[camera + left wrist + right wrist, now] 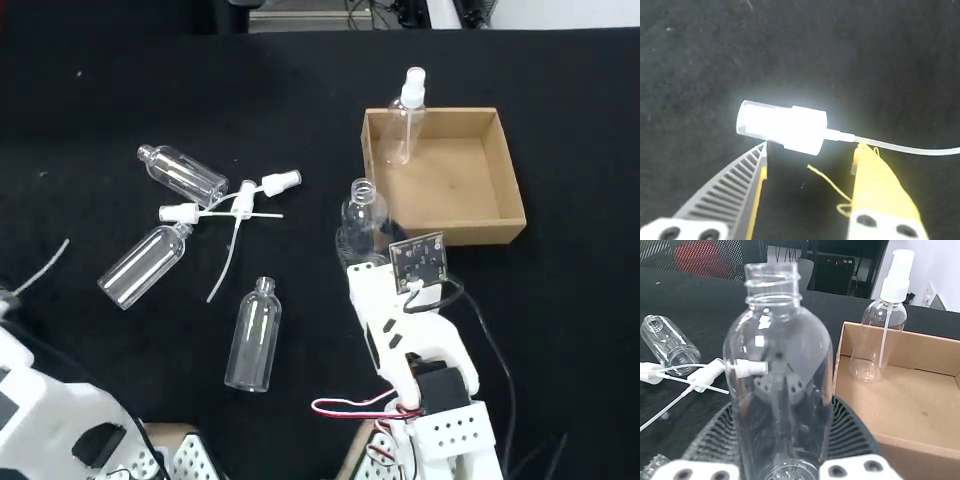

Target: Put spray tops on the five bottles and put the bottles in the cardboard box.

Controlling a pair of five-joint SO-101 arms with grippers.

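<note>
My right gripper (366, 252) (782, 432) is shut on a clear open-necked bottle (364, 213) (780, 365) and holds it upright just left of the cardboard box (470, 225) (905, 395). A bottle fitted with a spray top (405, 122) (881, 335) stands in the box's far left corner. My left gripper (810, 150) hangs open over the black table. A white spray top (782, 126) lies crosswise right at its fingertips, and its thin tube (910, 148) (45, 265) trails off to one side.
Three uncapped bottles (183, 172) (145, 265) (254, 333) lie on the black table left of centre. Three loose spray tops (280, 182) (243, 198) (180, 212) with long tubes lie tangled among them. The left arm's base (50, 420) fills the bottom left corner.
</note>
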